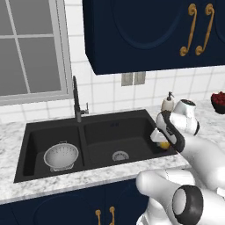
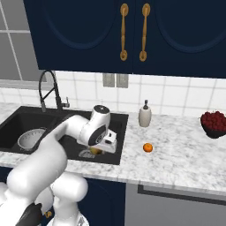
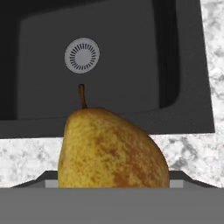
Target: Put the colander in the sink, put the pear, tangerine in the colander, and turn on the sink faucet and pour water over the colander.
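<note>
My gripper [image 1: 164, 143] is shut on the yellow-brown pear [image 3: 113, 148], holding it just above the front edge of the black sink [image 1: 110, 127]. The pear [image 2: 96, 151] hangs under the hand, stem up, over the rim between basin and counter. The silvery colander [image 1: 61, 156] sits upright in the left basin [image 2: 31, 137], far to the left of the gripper. On the marble counter right of the sink lies the orange tangerine [image 2: 148, 147]. The black gooseneck faucet [image 1: 75, 99] stands behind the divider between the basins. The water is out of view.
A soap dispenser [image 2: 145, 114] stands on the counter behind the sink's right corner. A dark bowl of red fruit [image 2: 214, 123] is at the far right. Navy wall cabinets [image 1: 149, 30] hang overhead. The right basin's silver drain [image 3: 82, 54] lies beyond the pear.
</note>
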